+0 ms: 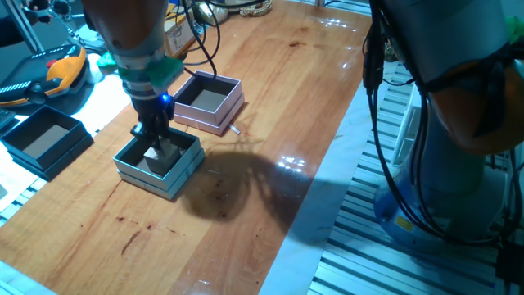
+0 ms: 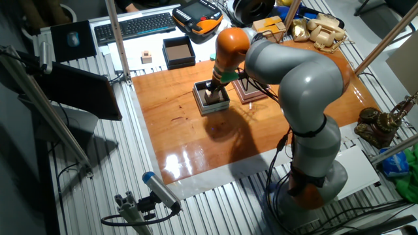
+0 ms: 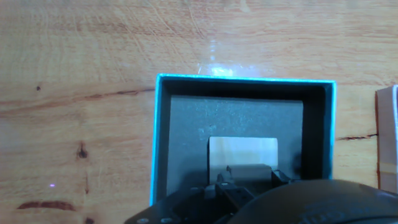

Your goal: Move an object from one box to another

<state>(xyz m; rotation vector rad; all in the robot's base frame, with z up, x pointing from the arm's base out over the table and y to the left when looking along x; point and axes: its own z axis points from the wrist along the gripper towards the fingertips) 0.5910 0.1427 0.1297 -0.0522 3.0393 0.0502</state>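
The teal-blue box (image 1: 176, 176) stands on the wooden table and holds a pale wooden block (image 1: 154, 156). My gripper (image 1: 155, 146) reaches down inside this box, with its fingers at the two sides of a smaller piece on top of the block. In the hand view the block (image 3: 242, 151) lies on the dark floor of the teal box (image 3: 155, 137), and my gripper (image 3: 249, 178) closes on the smaller piece on top of it. The block rests on the box floor. The pink-lilac box (image 1: 219, 115) stands just behind, with nothing in it. Both boxes show in the other fixed view: the teal one (image 2: 208, 108) and the pink one (image 2: 245, 96).
A black square box (image 1: 45, 139) sits at the table's left edge, and it also shows in the other fixed view (image 2: 177, 52). A small screw-like item (image 1: 235, 128) lies by the pink box. Tools and cables lie at the back. The arm's base (image 2: 287, 222) stands at the table's side.
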